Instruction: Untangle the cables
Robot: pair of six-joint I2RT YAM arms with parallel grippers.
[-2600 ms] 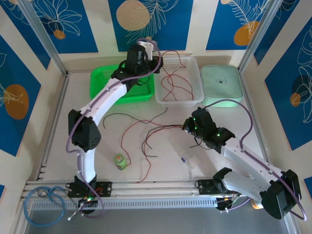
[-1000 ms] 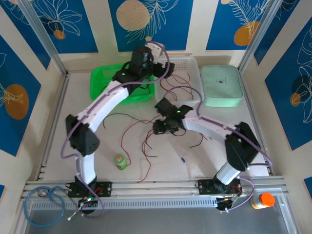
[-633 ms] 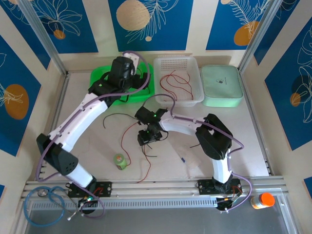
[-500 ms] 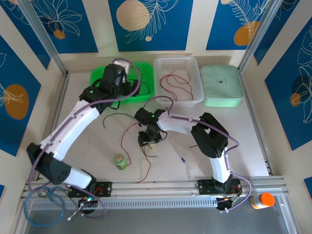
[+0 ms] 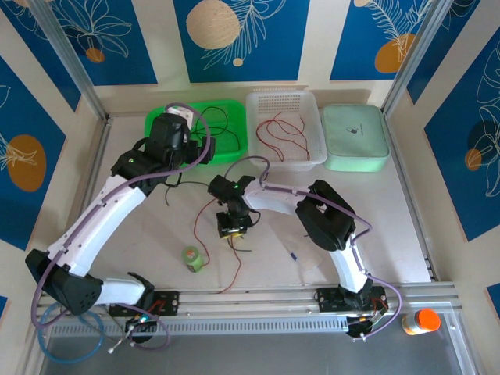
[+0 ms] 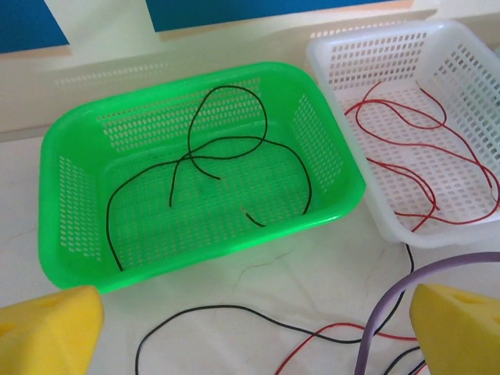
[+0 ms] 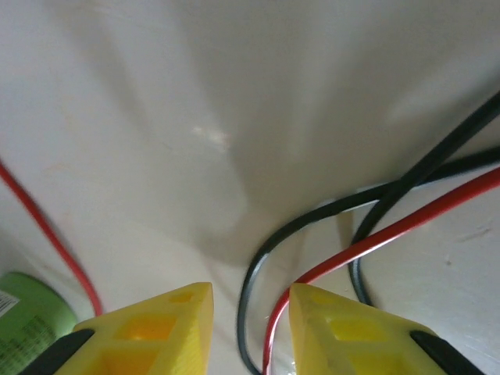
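Right gripper (image 7: 248, 303) now swung in onto thin red and black cables (image 7: 391, 230) tangled mid-worktop (image 5: 375, 234). Jaws narrowing astride two strands, gap remaining. Left gripper (image 6: 250, 344) withdrawn beside green plastic basket (image 6: 195, 75), jaws spread, empty. I judge next pick beginning.

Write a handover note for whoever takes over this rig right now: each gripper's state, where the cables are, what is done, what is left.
Left gripper: open, empty, above the table in front of the green basket.
Right gripper: low over the table, jaws narrowly apart around a black cable and a red cable; whether they are pinched cannot be told.
Done: black cables lie in the green basket, red cables in the white basket.
Left: the red and black strands crossed on the table need separating and sorting.
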